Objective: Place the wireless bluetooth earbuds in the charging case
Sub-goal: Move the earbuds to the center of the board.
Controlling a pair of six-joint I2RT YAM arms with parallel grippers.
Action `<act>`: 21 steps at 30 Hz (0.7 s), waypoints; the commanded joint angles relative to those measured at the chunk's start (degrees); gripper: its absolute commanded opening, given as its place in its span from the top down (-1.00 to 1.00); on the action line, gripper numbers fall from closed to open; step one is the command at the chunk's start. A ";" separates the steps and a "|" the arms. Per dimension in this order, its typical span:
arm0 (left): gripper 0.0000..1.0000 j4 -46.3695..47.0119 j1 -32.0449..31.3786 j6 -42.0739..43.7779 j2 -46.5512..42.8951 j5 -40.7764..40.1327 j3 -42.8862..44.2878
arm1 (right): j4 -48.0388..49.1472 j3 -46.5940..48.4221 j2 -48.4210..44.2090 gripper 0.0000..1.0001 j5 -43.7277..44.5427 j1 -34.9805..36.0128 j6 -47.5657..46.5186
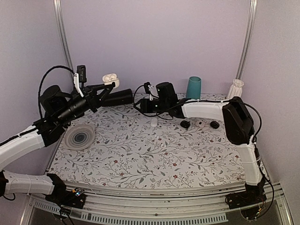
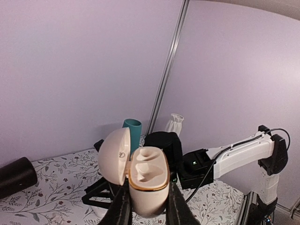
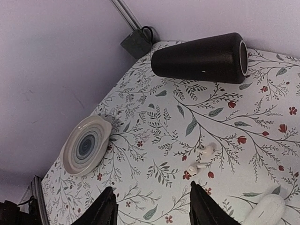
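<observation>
Lavender walls are enclosing a counter (image 1: 140,154) that is covered in a floral print. The left tool (image 2: 149,208) is grasping the charging case (image 2: 149,178) by its lower body and holding it raised off the counter, in the lower centre of the left wrist view. In the top view the case is showing upper left of centre, against the back wall. Its lid is standing open, hinged to the left, and both inner wells are facing the camera.

The right tool (image 3: 152,208) is hanging released over the counter, its fingers spread apart at the bottom edge of the right wrist view. Two white earbuds (image 3: 206,150) are lying just beside each other on the print, right of centre in that view and above the right-hand finger. A black cylinder (image 3: 201,58) is lying on its side at the top of the frame. A ringed plate (image 3: 86,145) is sitting at the left, near the wall. In the top view a teal cup (image 1: 193,87) is standing at the back wall, right of centre.
</observation>
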 commanded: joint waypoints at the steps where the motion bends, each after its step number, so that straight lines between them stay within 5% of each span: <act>1: 1.00 -3.36 0.91 0.15 -2.80 -2.10 0.24 | -6.09 13.82 11.15 -0.04 2.52 -0.17 -2.20; 9: 1.00 -3.67 1.24 -0.01 -4.54 -0.57 -0.11 | -5.08 29.79 25.40 0.00 -2.22 -1.04 0.65; 21: 1.00 -8.28 6.59 -5.79 0.35 -4.77 0.73 | 8.05 39.45 38.18 0.06 -4.19 -2.73 23.18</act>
